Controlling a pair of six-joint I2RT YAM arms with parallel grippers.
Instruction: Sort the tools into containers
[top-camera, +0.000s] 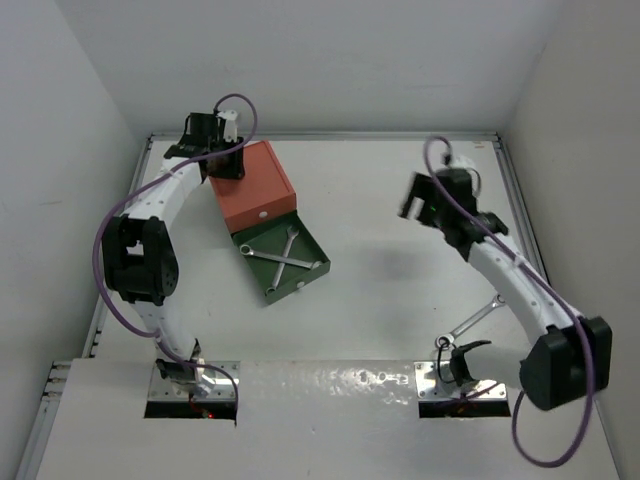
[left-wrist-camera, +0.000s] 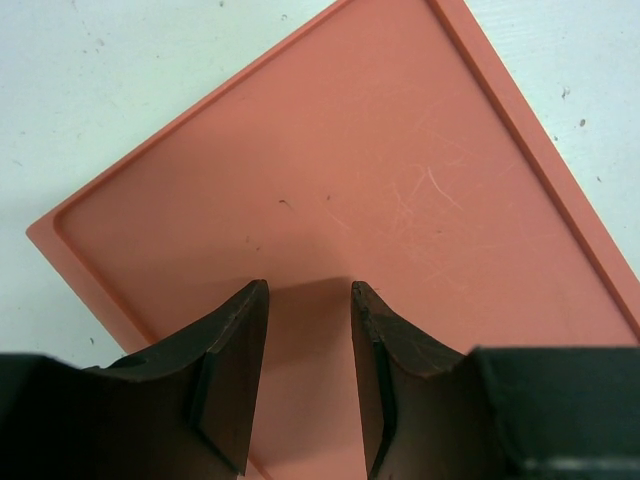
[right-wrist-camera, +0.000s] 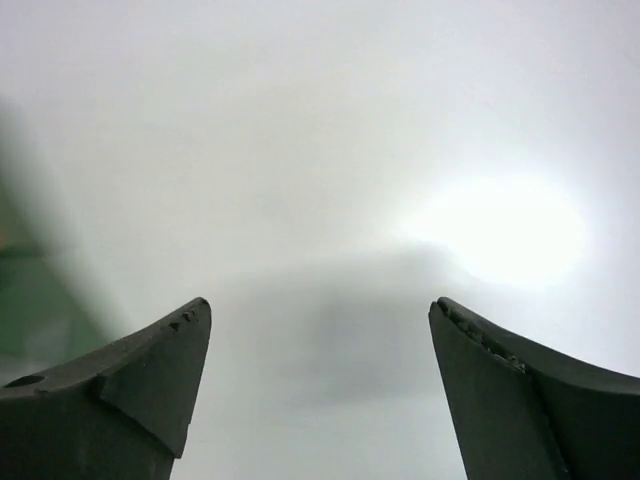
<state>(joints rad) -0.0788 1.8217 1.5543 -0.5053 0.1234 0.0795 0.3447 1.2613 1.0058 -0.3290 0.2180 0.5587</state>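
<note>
**Jaws.** The right gripper (top-camera: 412, 200) is seen right of centre in the overhead view, hanging over bare table (top-camera: 380, 290). In its wrist view (right-wrist-camera: 320, 320) the fingers (right-wrist-camera: 160, 360) are spread wide. Nothing is held between them and only blank white surface is seen beyond.

Further back, at the upper left, the left gripper (top-camera: 225, 163) is placed over the far corner of the orange-red box (top-camera: 250, 185). In its wrist view (left-wrist-camera: 308, 290) the fingers (left-wrist-camera: 240, 350) are parted by a narrow gap. Only the flat lid (left-wrist-camera: 330, 170) is seen in that gap, and nothing is pinched. Contact with the lid cannot be judged.

**Edges and room.** One silver wrench (top-camera: 472, 320) is noted lying loose on the table at the lower right, just beside the right arm's base.

The green drawer (top-camera: 310, 248) is pulled out from under the box toward centre frame. Two wrenches (top-camera: 284, 258) are crossed inside it.

Open table is recorded between the drawer and the right arm. White walls are set close on the left, right and far sides.
</note>
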